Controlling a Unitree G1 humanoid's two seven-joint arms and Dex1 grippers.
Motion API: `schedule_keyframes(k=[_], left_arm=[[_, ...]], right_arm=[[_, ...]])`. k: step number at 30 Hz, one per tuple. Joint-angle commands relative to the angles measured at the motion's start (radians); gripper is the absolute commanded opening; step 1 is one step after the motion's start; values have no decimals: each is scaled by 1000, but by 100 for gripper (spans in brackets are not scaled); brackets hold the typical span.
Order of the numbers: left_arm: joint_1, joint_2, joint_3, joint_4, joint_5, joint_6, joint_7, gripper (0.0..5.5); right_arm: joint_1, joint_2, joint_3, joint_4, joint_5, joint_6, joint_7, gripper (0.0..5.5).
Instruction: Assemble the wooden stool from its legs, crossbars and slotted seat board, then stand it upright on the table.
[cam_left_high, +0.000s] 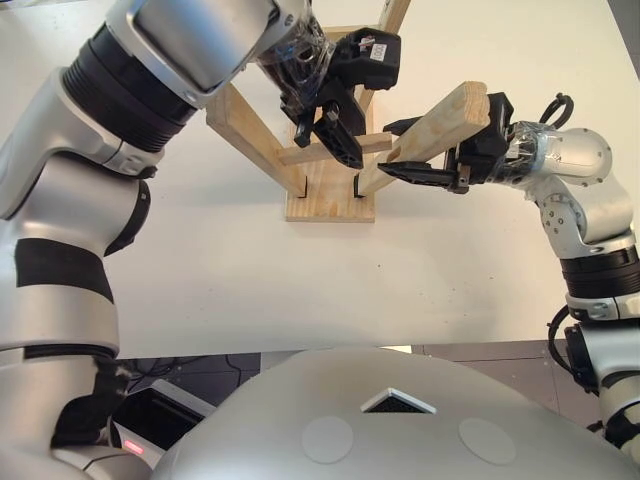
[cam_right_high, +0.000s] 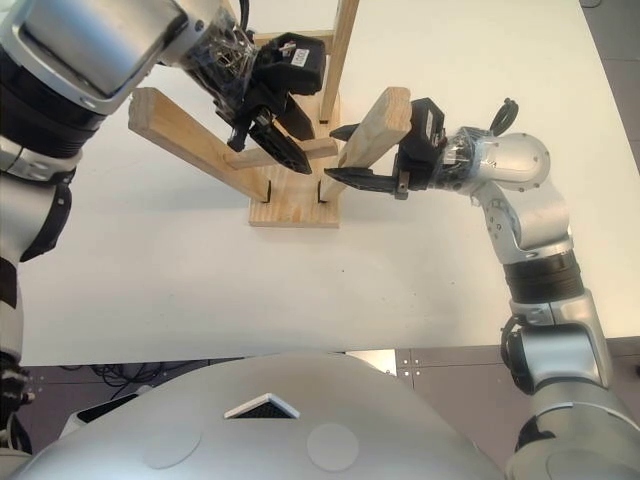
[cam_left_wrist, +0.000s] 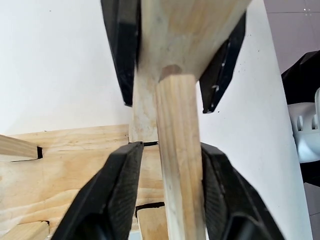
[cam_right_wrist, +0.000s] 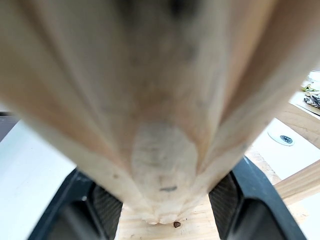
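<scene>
Closest to the lens, the leg (cam_right_wrist: 160, 125) was clamped between the two fingers (cam_right_wrist: 102, 205) of the right gripper (cam_left_high: 400, 150), the jaws closed on its flat sides well above where it met the seat board (cam_left_high: 330, 200). The right arm came in low from the right, forearm roughly level over the table (cam_left_high: 200, 300), gripper pointing left. The left gripper (cam_left_high: 340, 140) had its jaws open around the crossbar (cam_left_wrist: 177, 150), one finger (cam_left_wrist: 115, 190) to each side. The crossbar's far end butted against the held leg. The left arm reached forward and across from the left, wrist bent down over the stool. The seat board lay flat on the white table at its middle, legs rising from its slots. A second leg (cam_left_high: 250, 130) leaned out to the left and a third (cam_left_high: 395, 15) stood at the back.
</scene>
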Motion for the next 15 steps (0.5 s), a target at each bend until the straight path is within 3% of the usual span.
schedule_keyframes(k=[1, 5, 15], left_arm=[[30, 7, -35, -2, 41, -12, -9, 124], [55, 11, -54, -11, 56, -8, -23, 81], [113, 7, -88, -92, 82, 29, -8, 76]], right_arm=[[88, -8, 65, 59, -124, 77, -33, 204], [84, -2, 68, 61, -125, 76, -42, 204], [86, 0, 71, 6, -120, 99, -85, 204]])
